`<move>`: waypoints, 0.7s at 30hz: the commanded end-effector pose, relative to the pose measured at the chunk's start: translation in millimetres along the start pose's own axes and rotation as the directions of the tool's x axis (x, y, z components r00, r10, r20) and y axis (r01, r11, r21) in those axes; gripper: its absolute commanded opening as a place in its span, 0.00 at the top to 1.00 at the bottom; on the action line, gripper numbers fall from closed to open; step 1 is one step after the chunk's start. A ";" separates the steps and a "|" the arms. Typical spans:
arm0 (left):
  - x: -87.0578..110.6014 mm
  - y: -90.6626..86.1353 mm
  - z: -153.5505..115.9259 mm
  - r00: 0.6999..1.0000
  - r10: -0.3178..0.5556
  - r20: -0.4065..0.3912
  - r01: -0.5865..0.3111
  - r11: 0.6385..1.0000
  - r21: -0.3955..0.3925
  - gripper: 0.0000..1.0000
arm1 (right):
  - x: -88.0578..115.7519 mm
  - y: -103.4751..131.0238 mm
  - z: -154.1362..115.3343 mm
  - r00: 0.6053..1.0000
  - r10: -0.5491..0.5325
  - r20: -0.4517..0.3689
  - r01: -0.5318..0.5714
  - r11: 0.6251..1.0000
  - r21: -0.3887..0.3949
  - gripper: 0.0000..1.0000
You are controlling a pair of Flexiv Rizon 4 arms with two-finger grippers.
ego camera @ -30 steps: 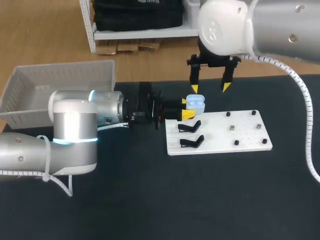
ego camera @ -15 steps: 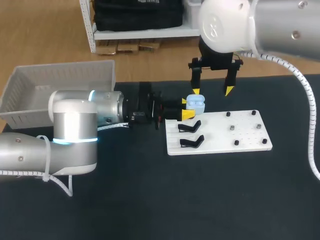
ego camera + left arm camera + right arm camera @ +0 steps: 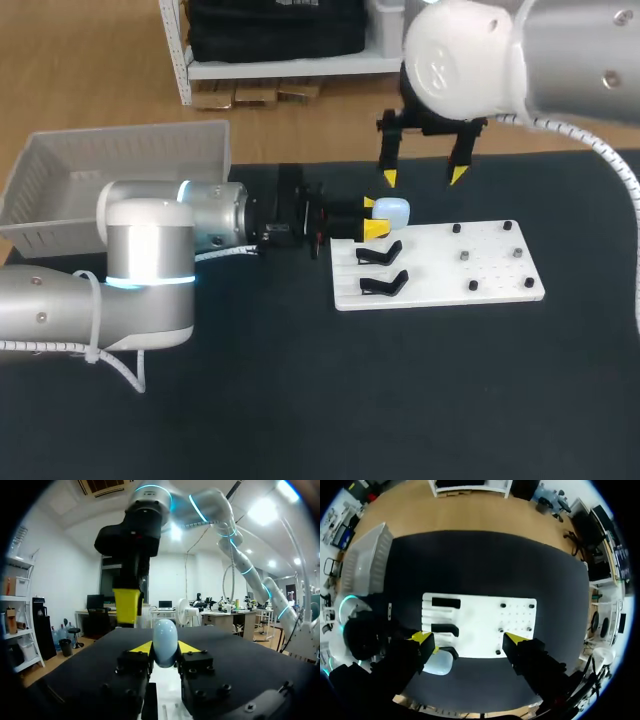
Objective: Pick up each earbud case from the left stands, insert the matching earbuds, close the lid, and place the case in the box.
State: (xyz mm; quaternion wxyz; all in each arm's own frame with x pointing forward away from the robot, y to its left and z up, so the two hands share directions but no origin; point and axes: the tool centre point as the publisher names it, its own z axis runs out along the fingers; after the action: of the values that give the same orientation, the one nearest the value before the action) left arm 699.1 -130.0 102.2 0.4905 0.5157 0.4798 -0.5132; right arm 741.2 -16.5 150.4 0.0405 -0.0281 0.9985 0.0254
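Observation:
A pale blue earbud case (image 3: 391, 211) with its lid down sits just off the far left corner of the white board (image 3: 470, 285). My left gripper (image 3: 372, 218) comes in level from the left and is shut on it. In the left wrist view the case (image 3: 165, 641) stands upright between the yellow tips of the left gripper (image 3: 165, 649). My right gripper (image 3: 421, 178) hangs open above and just behind the case, fingers pointing down, holding nothing. Seen from the right wrist, the case (image 3: 440, 664) lies below the right gripper (image 3: 470, 640), near one of its fingers.
Three black stands (image 3: 381, 253) (image 3: 384, 283) sit empty on the board's left part, with small pegs (image 3: 465, 257) on its right part. The white basket (image 3: 120, 165) stands at the far left of the table, behind my left arm.
The case's lid was up with the earbuds showing; now it is down. My right gripper dipped toward the case, then lifted slightly and spread a little wider. The left arm kept still.

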 end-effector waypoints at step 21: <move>-29.8 9.3 -134.2 0.983 -0.009 -0.182 -0.046 0.955 -0.293 1.00 | 7.3 -68.8 -34.1 0.965 0.212 0.156 -0.194 0.973 -0.124 0.00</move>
State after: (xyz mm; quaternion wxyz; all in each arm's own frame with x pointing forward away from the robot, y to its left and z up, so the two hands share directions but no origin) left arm 730.7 -32.0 113.8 0.4983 0.5099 0.5564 -0.4267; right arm 740.2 -86.6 181.2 0.0877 0.0703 0.9898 0.0881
